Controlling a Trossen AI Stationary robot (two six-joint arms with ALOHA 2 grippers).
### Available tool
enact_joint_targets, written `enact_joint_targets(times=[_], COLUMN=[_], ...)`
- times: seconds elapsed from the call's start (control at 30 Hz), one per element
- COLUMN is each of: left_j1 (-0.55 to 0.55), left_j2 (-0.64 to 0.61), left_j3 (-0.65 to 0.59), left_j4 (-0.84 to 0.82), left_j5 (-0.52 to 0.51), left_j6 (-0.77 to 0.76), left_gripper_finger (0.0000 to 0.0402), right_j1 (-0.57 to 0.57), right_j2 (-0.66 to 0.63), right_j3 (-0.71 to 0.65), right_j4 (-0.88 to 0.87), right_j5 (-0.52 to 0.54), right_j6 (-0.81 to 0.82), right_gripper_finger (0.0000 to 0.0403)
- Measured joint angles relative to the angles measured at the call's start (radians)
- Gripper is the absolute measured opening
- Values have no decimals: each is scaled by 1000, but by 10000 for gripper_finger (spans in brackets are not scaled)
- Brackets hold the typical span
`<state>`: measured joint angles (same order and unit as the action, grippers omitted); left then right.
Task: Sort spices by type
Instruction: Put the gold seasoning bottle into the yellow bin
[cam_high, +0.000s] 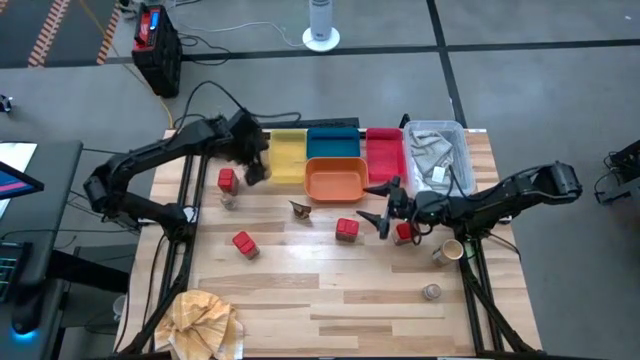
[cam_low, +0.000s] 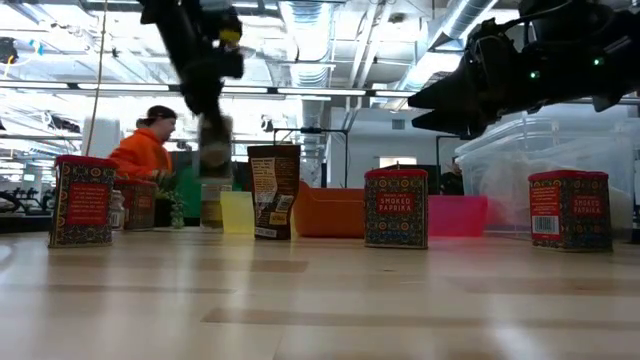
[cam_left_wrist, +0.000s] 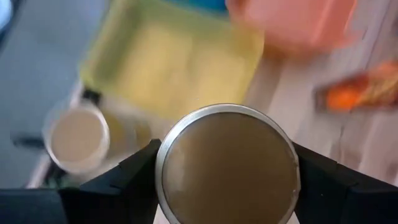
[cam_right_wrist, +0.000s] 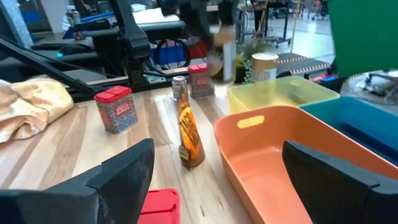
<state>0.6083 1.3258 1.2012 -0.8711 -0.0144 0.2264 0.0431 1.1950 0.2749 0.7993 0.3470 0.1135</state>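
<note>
My left gripper (cam_high: 256, 168) is shut on a tan cylindrical jar (cam_left_wrist: 227, 165) with a silver rim, in the air by the yellow tray (cam_high: 287, 155). A second jar (cam_left_wrist: 78, 140) stands beside that tray. My right gripper (cam_high: 375, 204) hovers open in front of the orange tray (cam_right_wrist: 261, 155), above a red tin (cam_right_wrist: 160, 205). More red tins (cam_high: 227, 180) (cam_high: 245, 243) (cam_high: 347, 229) stand on the table. The dark brown piece (cam_high: 300, 208) sits mid-table. One tan jar and one small clear glass jar stand near the right edge. My left gripper pinches the tan jar between its two fingers (cam_left_wrist: 134, 168), one on each opposite side of the round wall (cam_left_wrist: 168, 180). The fingers point down from above, and the wrist view looks onto the jar's round end. In the low view the jar (cam_low: 214, 135) is lifted clear of the table.
Along the far edge stand the yellow, blue (cam_high: 333, 143) and pink (cam_high: 384, 150) trays and a clear bin (cam_high: 437, 155) holding cloth. A crumpled tan sheet (cam_high: 205, 320) lies at the near left corner. A person in orange (cam_low: 145, 150) is in the room behind.
</note>
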Motion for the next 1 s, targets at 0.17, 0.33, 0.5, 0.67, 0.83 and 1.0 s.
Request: enact_joint_targets(times=[0.17, 0.33, 0.5, 0.67, 0.83, 1.0], left_j1=[4, 37, 65, 84, 106, 109], left_j2=[6, 85, 224, 357, 452, 523], left_j3=[12, 14, 59, 168, 257, 263], left_j4=[189, 287, 328, 303, 265, 230], left_j5=[-1, -28, -34, -34, -43, -76], left_j6=[-12, -8, -11, 1, -17, -26], left_gripper_finger=[270, 270, 270, 270, 270, 302], right_j1=[-6, -5, -4, -4, 2, 17], right_j2=[0, 0, 0, 3, 3, 3], right_j3=[0, 0, 0, 0, 0, 0], right_j4=[-7, -6, -7, -17, -33, -35], right_j5=[-1, -3, -4, -5, -5, -6], right_j6=[10, 1, -6, -12, -15, -20], right_gripper_finger=[379, 379, 379, 379, 379, 379])
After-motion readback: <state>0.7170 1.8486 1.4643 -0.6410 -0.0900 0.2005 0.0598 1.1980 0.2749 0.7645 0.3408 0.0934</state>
